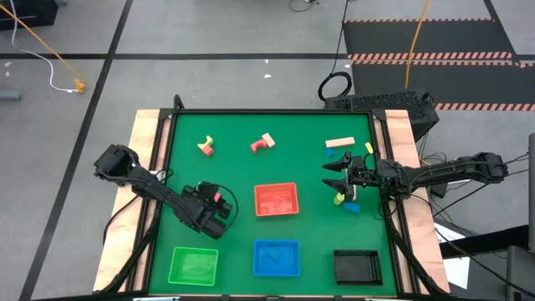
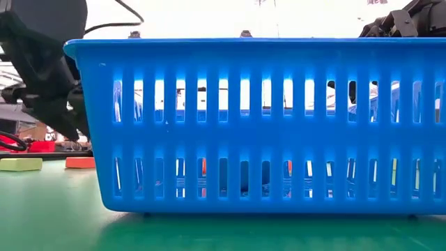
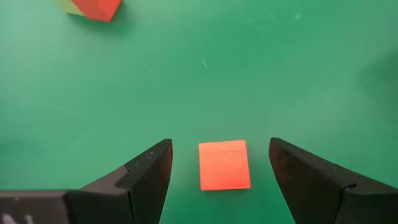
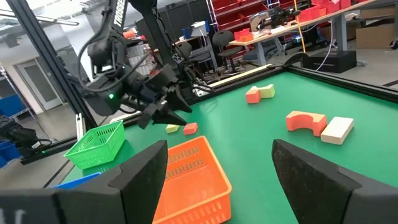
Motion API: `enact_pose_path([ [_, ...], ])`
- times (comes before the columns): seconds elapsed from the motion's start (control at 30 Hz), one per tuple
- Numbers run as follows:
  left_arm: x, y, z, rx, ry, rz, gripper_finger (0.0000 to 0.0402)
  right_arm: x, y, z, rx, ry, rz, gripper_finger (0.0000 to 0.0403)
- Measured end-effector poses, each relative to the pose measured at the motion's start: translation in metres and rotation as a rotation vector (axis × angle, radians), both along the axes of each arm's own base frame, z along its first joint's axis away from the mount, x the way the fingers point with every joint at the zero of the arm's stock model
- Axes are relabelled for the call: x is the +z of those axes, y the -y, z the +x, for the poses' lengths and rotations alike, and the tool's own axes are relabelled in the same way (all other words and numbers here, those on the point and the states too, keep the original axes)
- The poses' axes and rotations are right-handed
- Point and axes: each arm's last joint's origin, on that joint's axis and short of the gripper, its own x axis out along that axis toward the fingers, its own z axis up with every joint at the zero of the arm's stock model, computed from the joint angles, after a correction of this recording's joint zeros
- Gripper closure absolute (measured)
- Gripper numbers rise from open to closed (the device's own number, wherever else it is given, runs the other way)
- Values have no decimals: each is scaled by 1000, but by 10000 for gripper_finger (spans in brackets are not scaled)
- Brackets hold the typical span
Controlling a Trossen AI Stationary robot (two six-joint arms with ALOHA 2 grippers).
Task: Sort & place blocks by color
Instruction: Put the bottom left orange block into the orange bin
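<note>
My left gripper [image 1: 219,201] is open, low over the green mat just left of the red tray [image 1: 276,201]. In the left wrist view its fingers [image 3: 219,144] stand on either side of a small flat red block [image 3: 224,165] without touching it. A small yellow block [image 4: 172,129] lies beside that one. My right gripper [image 1: 330,177] is open above the mat's right part, with a yellow block [image 1: 338,199] and a blue block [image 1: 351,206] lying close by. Near the far edge lie a pink and yellow pair [image 1: 205,146], a pink arch with a tan piece [image 1: 263,144], and a tan bar [image 1: 339,143].
Along the near edge stand the green tray [image 1: 194,265], the blue tray [image 1: 277,257] and the black tray [image 1: 358,266]. The blue tray [image 2: 265,118] fills the low view. Another yellow block [image 1: 368,149] lies near the right arm. Raised wooden borders run along both sides of the mat.
</note>
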Motion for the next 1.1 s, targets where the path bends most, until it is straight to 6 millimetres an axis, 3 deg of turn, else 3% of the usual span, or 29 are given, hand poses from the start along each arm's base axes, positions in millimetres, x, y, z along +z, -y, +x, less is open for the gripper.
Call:
enact_pose_path([
  [0.53, -33, -8, -10, -12, 84, -78, 136, 0, 0, 0, 0, 0, 0, 122],
  [0.63, -33, -8, -9, -33, 79, -77, 162, 0, 0, 0, 0, 0, 0, 121],
  [0.83, -34, -7, -8, -39, 89, -81, 267, 0, 0, 0, 0, 0, 0, 122],
  [1.1, -23, -7, -8, -63, 115, -98, 266, 0, 0, 0, 0, 0, 0, 122],
])
